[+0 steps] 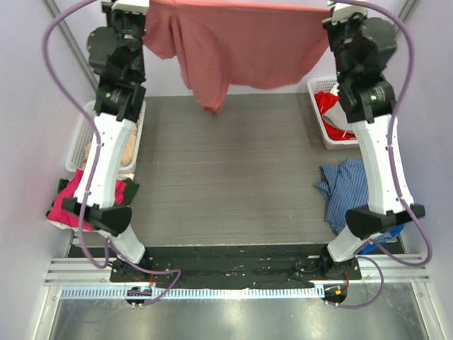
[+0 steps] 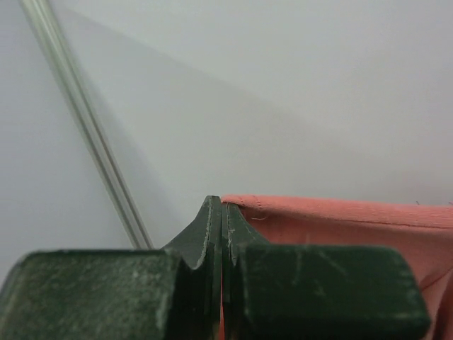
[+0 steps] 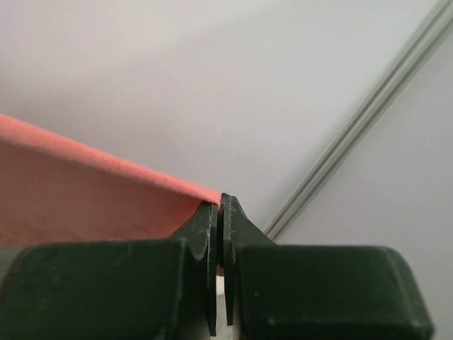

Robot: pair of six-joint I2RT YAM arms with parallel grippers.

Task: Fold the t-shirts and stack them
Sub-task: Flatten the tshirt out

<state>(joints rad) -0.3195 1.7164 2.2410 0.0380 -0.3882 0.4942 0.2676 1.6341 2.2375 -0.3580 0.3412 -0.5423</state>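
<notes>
- Salmon-red t-shirt (image 1: pixel 233 42) is held up in the air over the table's (image 1: pixel 233 184) far edge. Its top edge is stretched roughly level betw. the two grippers.
- Cloth hangs unevenly: the lowest bunched tip drops down over the table's far-left-centre. Can't tell if the tip touches the surface.
- L gripper (image 2: pixel 221 212): fingers pressed together w/ the salmon hem pinched betw. them, no gap visible. Cloth runs off to one side from the tips in the L wrist view. Gripper sits high above the table's far-left corner.
- R gripper (image 3: pixel 221 207): fingers closed on the other end of the same hem, w/ only a thin slit betw. the pads. Cloth runs away to the opposite side in the R wrist view. Gripper sits high above the table's far-right corner.
- Both wrist views show plain pale wall behind the tips, w/ one thin metal rail (image 2: pixel 92 134) crossing diagonally.
- White basket (image 1: pixel 79 142) stands at the table's L edge, w/ beige shirt (image 1: pixel 129 152) inside, partly hidden by the L arm.
- Second white basket (image 1: pixel 320 131) stands at the table's far-R edge, w/ red shirt (image 1: pixel 330 106) heaped inside.
- Blue checked garment (image 1: pixel 343 188) lies crumpled on the table's near-R part, beside the R arm.
- Magenta-pink shirt (image 1: pixel 69 198) is piled on the table's near-L corner, w/ a dark green piece (image 1: pixel 132 190) at its inner edge.
</notes>
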